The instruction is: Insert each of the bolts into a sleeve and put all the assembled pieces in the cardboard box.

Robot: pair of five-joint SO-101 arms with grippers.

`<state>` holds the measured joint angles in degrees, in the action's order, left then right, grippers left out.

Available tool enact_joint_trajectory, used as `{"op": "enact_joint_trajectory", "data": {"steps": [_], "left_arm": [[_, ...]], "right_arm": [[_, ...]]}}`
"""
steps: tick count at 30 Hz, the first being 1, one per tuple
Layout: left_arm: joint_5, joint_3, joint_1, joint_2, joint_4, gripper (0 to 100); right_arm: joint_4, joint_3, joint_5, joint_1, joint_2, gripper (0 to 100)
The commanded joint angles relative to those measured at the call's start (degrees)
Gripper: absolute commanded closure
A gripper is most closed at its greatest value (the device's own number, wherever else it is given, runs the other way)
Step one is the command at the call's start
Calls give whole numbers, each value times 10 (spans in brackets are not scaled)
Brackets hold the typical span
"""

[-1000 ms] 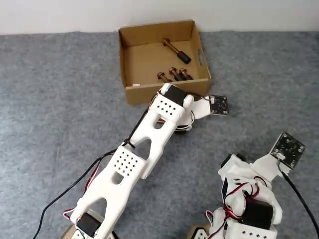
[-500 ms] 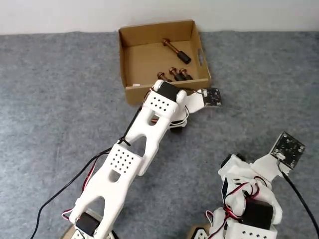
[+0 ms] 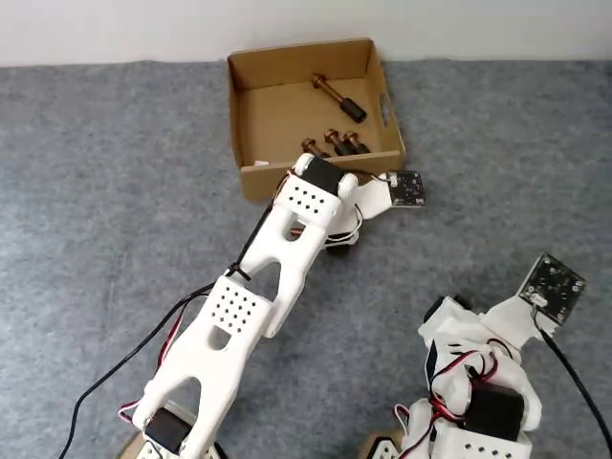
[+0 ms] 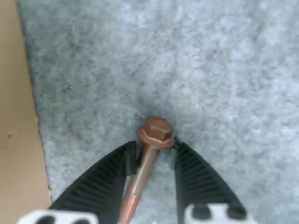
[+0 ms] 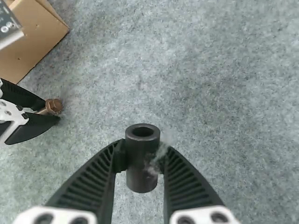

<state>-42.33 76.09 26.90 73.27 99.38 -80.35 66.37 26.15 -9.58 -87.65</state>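
the left tool (image 4: 155, 148) was closing around the bolt's shank; the right tool (image 5: 141, 151) clasped the sleeve (image 5: 142, 173) upright. lining shank with bore looked essential before pushing.

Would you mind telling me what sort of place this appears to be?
Probably a robotics test bench: two white arms over a grey felt-covered table, with a cardboard box holding bolts, against a plain white wall.
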Motion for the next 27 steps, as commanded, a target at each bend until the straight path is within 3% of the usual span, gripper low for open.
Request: {"op": "enact_joint_trajectory", "data": {"steps": [1, 13, 27], "left_arm": [[-11, -2, -12, -7, 11, 925], [-4, 0, -11, -11, 13, 995], [148, -3, -11, -178, 13, 995]], "right_arm": [[3, -2, -7, -6, -4, 991], [3, -2, -7, -6, -4, 991], [3, 15, -8, -1, -74, 991]]}}
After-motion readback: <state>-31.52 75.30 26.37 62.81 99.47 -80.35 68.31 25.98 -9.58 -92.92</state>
